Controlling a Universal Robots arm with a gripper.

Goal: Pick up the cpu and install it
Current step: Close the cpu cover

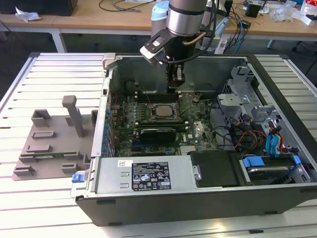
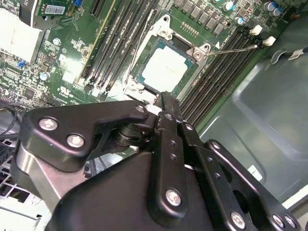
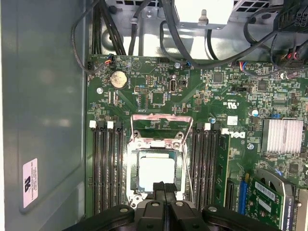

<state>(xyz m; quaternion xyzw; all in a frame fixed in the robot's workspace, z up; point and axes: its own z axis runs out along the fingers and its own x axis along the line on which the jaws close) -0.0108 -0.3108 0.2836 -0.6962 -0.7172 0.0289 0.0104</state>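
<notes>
The claw [image 3: 164, 188] is pinched shut with nothing in it. Its tips sit right over one edge of the cpu [image 3: 156, 169]. The cpu lies in its socket, so I think the putting-in step is nearly done. Any move now needs care, so the chip is not bumped. The tips hide that edge, so I cannot tell if they touch it. Past it, the metal frame [image 3: 161, 119] stands open on the green board [image 3: 154, 94].
</notes>
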